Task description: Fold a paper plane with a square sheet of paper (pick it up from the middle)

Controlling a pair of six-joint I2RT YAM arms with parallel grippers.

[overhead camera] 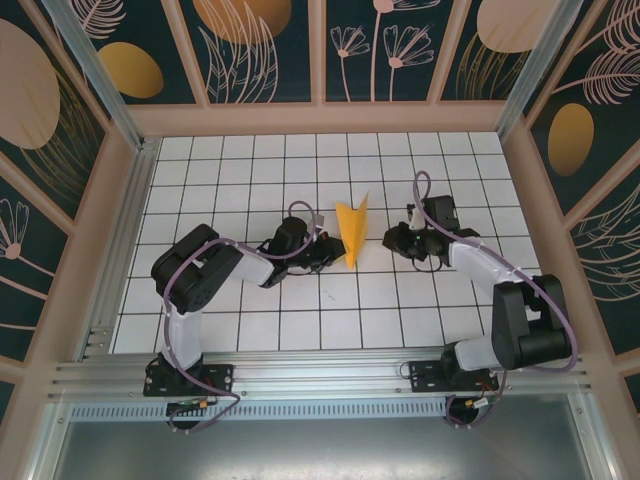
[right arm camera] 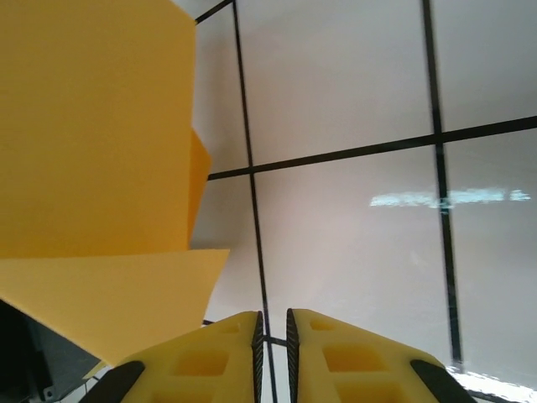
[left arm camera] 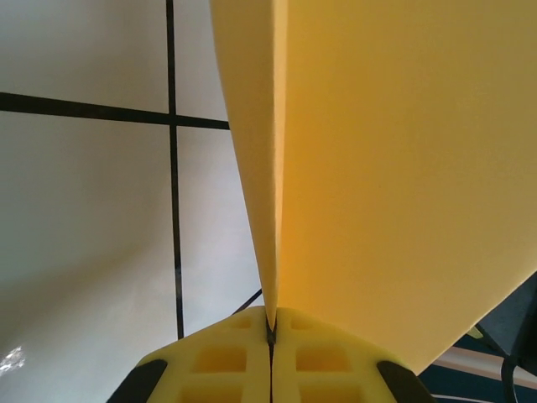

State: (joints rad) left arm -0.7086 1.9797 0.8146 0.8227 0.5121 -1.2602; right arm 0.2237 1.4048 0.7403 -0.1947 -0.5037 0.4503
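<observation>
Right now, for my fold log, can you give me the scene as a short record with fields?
paper: orange, folded, layers meeting at a narrow end
left gripper: shut on the paper's narrow end
right gripper: nearly shut, nothing between its fingers, beside the paper
table: white with a black grid

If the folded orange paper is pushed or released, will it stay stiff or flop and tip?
Probably floppy and light: the paper is a thin folded sheet. A push would likely bend its free flaps, which spread apart from the fold. Released, it would probably tip over, since the left gripper pinching its fold holds it upright.
</observation>
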